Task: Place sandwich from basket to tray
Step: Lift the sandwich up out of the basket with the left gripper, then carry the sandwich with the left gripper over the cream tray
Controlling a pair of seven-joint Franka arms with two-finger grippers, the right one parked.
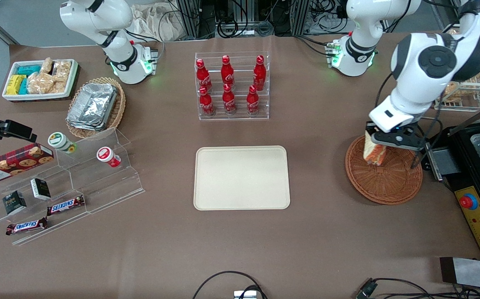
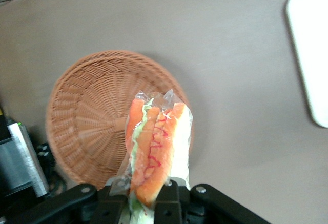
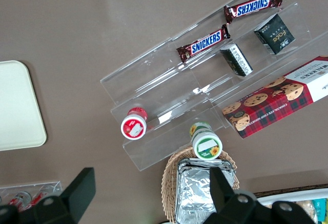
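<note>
The pincer [image 1: 376,146] is squeezing the sandwich [image 1: 374,153], holding it up over the basket [image 1: 384,178]. The tray [image 1: 241,177] lies flat on the tabletop, near the middle

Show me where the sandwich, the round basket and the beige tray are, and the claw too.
sandwich [image 2: 154,147], left wrist view, on its orange filling edge.
basket [image 1: 389,182], front view, on its bare woven floor.
tray [image 1: 242,177], front view, on its plain surface.
claw [image 1: 383,141], front view, above the basket, gripping the sandwich.
</note>
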